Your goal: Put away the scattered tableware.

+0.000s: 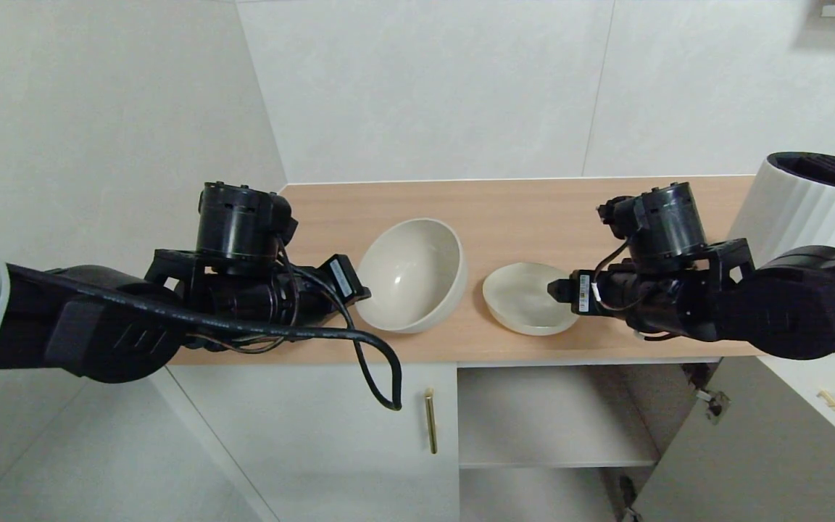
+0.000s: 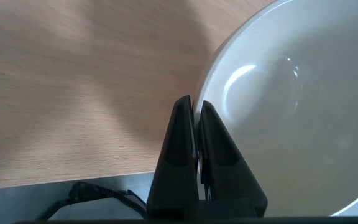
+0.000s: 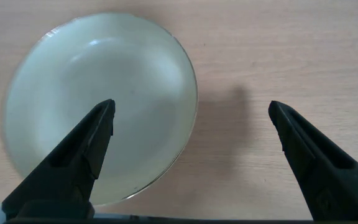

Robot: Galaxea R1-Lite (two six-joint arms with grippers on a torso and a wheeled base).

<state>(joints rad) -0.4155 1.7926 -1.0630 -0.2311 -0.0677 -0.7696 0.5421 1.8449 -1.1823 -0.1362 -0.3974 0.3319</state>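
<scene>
Now left gripper (image 2: 195,102), pointing inward, clamped on tilted bowl (image 2: 291,112) rim; right gripper (image 3: 190,106) spread wide over shallow dish (image 3: 92,74).

counter (image 1: 519,203): stretched right across mid-frame, wall (image 1: 425,87) behind it.
bowl (image 1: 412,274): left of centre on the counter, tipped up, close to the front edge.
dish (image 1: 519,308): just right of the bowl, near it but apart.
left gripper (image 1: 356,293): in from frame left at the bowl's left rim, a finger (image 2: 180,130) on each side of it, clamped.
right gripper (image 1: 554,288): in from frame right over the dish's right edge, spread wide, one finger above the dish and one above bare counter.
container (image 1: 802,210): far right on the counter, behind the right arm.
cabinet (image 1: 548,406): lower centre-right, under the dish, standing open, shelf (image 1: 555,458) inside.
handle (image 1: 430,420): lower centre, on the door (image 1: 330,435) left of that opening.
</scene>
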